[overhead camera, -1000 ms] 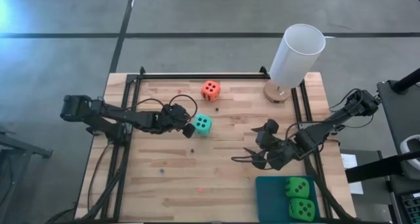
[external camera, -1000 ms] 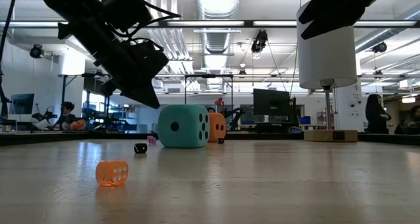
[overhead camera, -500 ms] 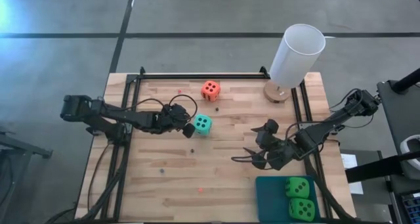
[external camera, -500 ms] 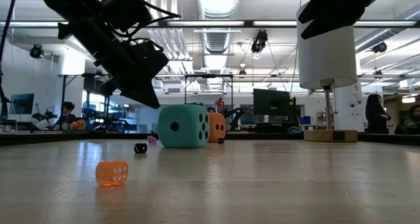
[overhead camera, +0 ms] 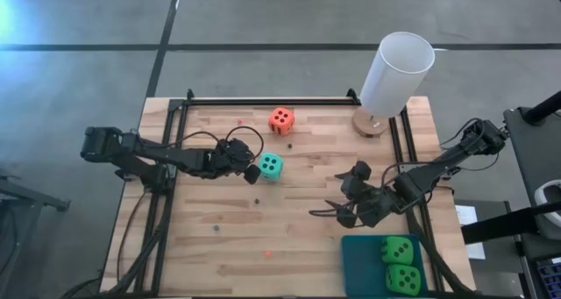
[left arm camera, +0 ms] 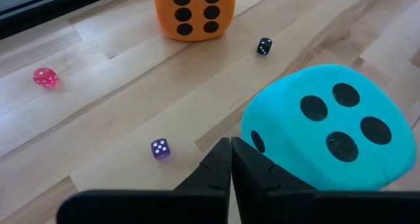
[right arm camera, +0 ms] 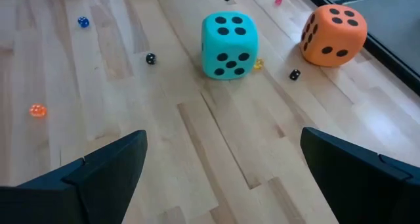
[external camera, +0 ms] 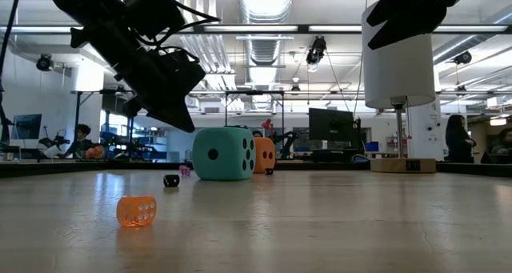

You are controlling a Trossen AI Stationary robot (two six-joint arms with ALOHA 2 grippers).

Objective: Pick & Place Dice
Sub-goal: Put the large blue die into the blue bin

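Observation:
The turquoise die (overhead camera: 271, 166) (left arm camera: 328, 129) rests flat on the wooden table near its middle. My left gripper (overhead camera: 252, 169) (left arm camera: 231, 142) is shut, with its tips right beside the die's left face. The orange-red die (overhead camera: 281, 119) (right arm camera: 333, 35) sits farther back. Two bright green dice (overhead camera: 399, 250) (overhead camera: 403, 279) lie on a dark teal tray (overhead camera: 359, 264) at the near right corner. My right gripper (overhead camera: 337, 213) (right arm camera: 223, 138) hangs open above the table, right of centre and apart from every die. My left gripper has its shut fingertips (left arm camera: 223, 152) right at the upper edge of the turquoise die's left face (left arm camera: 257, 142). They slant down from the table's left. I cannot tell whether they touch it. The die sits flat on the table.
A tall white cylinder (overhead camera: 396, 71) stands on a wooden base at the far right corner. Several tiny dice are scattered on the boards: purple (left arm camera: 159, 148), pink (left arm camera: 44, 77), black (left arm camera: 264, 46) and orange (external camera: 136, 210). Black rails (overhead camera: 263, 100) frame the table. Bare boards lie in front.

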